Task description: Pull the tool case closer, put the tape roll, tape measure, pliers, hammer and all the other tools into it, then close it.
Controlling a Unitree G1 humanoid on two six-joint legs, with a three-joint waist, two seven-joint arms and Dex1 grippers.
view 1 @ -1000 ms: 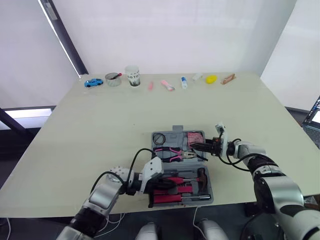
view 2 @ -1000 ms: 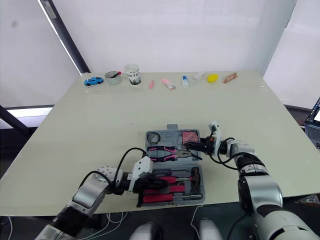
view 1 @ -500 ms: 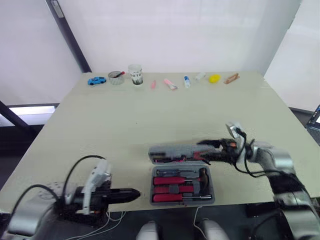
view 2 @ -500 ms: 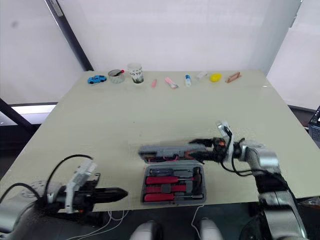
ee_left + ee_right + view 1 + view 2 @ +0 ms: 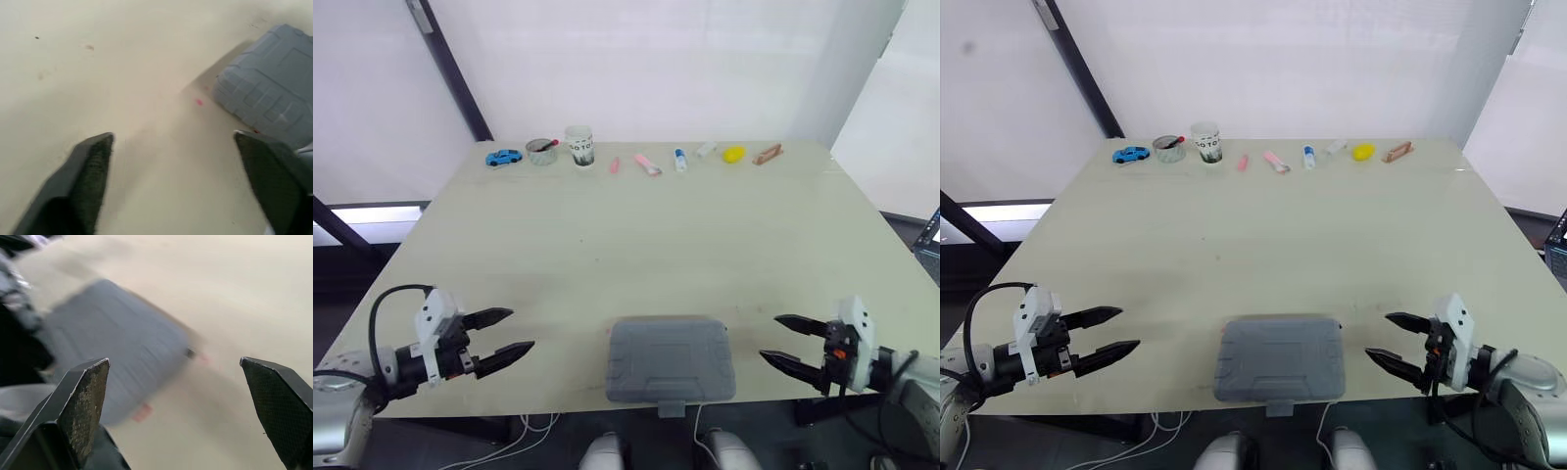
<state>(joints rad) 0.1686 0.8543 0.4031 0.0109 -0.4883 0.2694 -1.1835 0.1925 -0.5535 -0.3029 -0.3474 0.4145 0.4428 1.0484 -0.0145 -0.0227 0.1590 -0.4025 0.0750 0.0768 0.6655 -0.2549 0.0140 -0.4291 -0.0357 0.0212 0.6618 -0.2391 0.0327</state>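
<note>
The grey tool case (image 5: 671, 359) lies shut and flat at the table's near edge, lid down, its latch tab hanging over the front. No tools lie outside it. My left gripper (image 5: 505, 333) hovers open off the case's left side, a good gap away, with nothing between its fingers. To the case's right my right gripper (image 5: 787, 340) is open too, also apart from it and empty. The case (image 5: 274, 93) appears in the left wrist view beyond the open fingers, and the case (image 5: 112, 352) lies beyond the spread fingers, toward the left one, in the right wrist view.
Along the table's far edge runs a row of small items: a blue toy car (image 5: 496, 157), a small bowl (image 5: 539, 152), a paper cup (image 5: 578, 145), pink items (image 5: 644, 164), a small bottle (image 5: 679, 160), a yellow object (image 5: 732, 154) and a brown piece (image 5: 766, 154).
The case lid has come down and the case is now shut. Both arms have drawn back to either side of it, and my left gripper has opened.
</note>
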